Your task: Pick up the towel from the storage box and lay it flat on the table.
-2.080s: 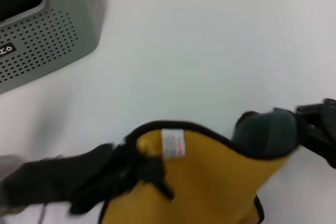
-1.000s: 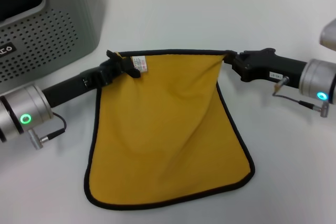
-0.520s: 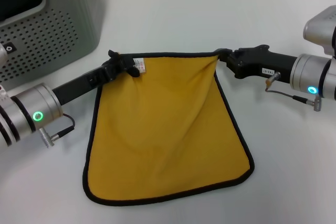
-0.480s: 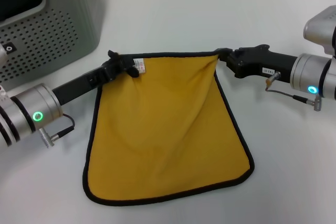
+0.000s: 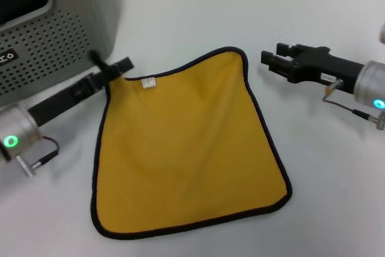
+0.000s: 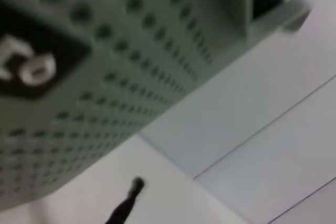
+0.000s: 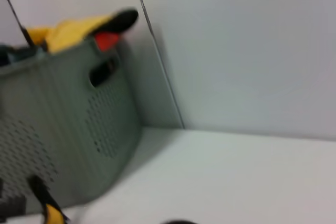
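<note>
towel (image 5: 186, 148): mustard-yellow side up, black piped edge, small white label
box (image 5: 54, 40): light grey, rows of small round holes, black label with white letters
table (image 5: 198, 22): plain white
left gripper (image 5: 111, 67): black
right gripper (image 5: 272, 59): black
cloths in box (image 7: 79, 29): yellow, black, a red patch

We note a pale wall (image 7: 241, 51) behind, its panel seam (image 7: 157, 51) running up; light even.

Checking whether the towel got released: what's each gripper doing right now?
Left gripper: open, at the towel's far left corner, holding nothing.
Right gripper: open, empty, just clear of the far right corner.
</note>
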`<state>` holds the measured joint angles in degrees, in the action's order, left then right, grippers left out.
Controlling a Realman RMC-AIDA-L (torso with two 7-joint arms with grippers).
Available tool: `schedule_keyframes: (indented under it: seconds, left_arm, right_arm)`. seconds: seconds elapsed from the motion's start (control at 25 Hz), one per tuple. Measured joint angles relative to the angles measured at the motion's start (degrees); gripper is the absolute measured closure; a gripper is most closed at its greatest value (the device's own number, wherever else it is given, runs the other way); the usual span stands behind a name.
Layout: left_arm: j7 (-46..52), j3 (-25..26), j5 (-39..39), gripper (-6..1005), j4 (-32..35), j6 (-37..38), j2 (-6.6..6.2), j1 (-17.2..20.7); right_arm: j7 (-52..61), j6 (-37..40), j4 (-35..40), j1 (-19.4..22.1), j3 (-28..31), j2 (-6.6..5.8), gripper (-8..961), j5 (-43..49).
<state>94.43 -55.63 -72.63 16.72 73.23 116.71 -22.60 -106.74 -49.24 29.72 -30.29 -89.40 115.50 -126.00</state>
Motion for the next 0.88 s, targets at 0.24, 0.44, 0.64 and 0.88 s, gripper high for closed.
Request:
schedule_keyframes:
  seconds: [0.24,0.44,0.64,0.88]
  left_arm:
    - [-0.9,-0.2,2.6,388,3.5,9.7,-1.03,4.0]
    - [-9.3,-0.5,0.8,250,4.4,18.5,-1.00,4.2]
    - [-25.8,-0.5,-5.7,157,6.0,28.3,0.00,3.8]
    - [-35.9,-0.6,-9.4,158,8.8,35.5,1.16,4.1]
  right_arm:
    - [-3.1,-12.6,1.8,3.8,3.8,-1.24,443,0.2]
    - [-9.1,-21.9,2.3,5.1,5.1,-1.40,233,2.7]
    - [-9.0,-34.1,4.1,4.4,5.1,-3.55,89,8.2]
    - [-4.8,-44.6,6.8,4.1,5.2,-6.82,94,11.0]
